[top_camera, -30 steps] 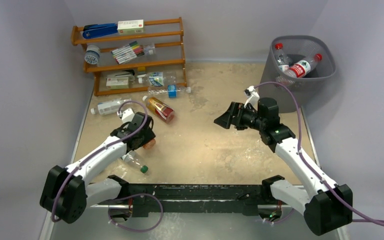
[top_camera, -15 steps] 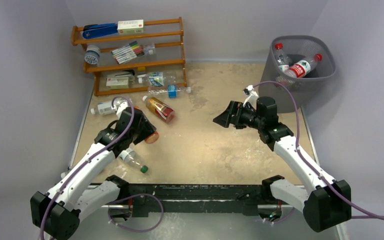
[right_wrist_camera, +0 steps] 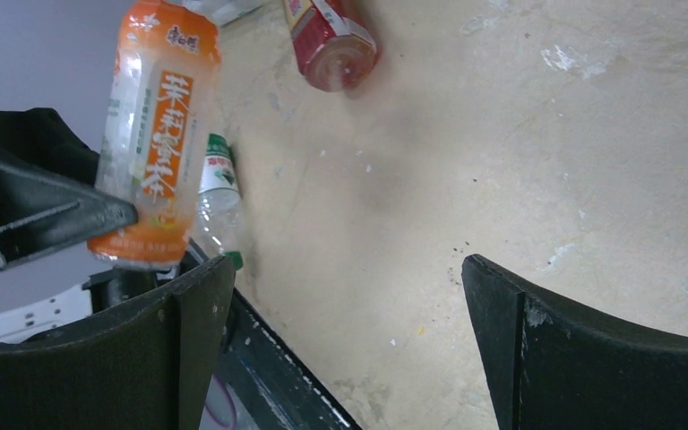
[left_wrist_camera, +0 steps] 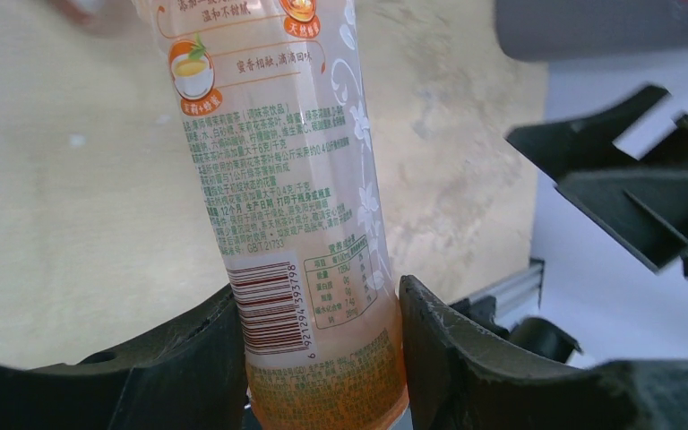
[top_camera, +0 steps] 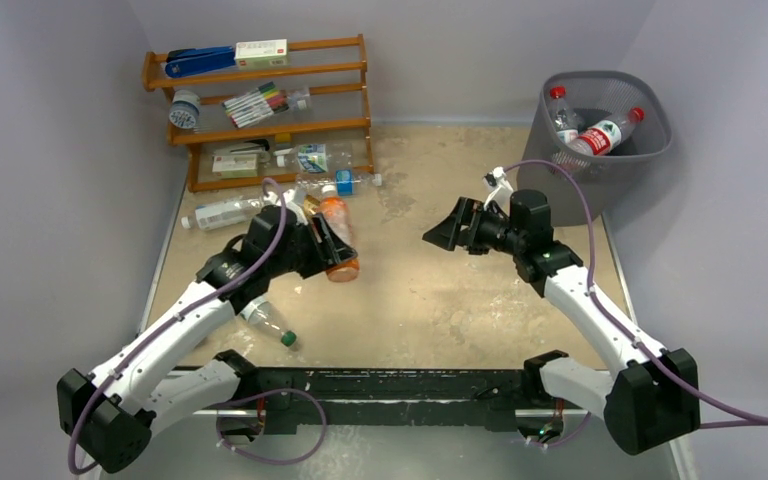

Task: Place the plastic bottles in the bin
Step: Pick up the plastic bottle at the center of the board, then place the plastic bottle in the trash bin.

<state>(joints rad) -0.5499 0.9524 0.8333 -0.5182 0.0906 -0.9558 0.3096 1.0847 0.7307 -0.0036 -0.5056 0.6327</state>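
Orange bottle (left_wrist_camera: 296, 224): glossy plastic. Tabletop (top_camera: 430, 300): matt, scuffed. Bin (top_camera: 620, 175): wire mesh. Rack (top_camera: 290, 127): smooth wood.

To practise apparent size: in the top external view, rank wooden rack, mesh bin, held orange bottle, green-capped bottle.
1. wooden rack
2. mesh bin
3. orange bottle
4. green-capped bottle

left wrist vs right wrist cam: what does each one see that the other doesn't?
Left wrist only: the barcode and fine print on the orange bottle, seen close up where the left hand clamps it near its base. Right wrist only: a green-capped clear bottle and a red-labelled bottle lying on the table. Both: the orange bottle in the left hand, the open, empty right hand, and the table.
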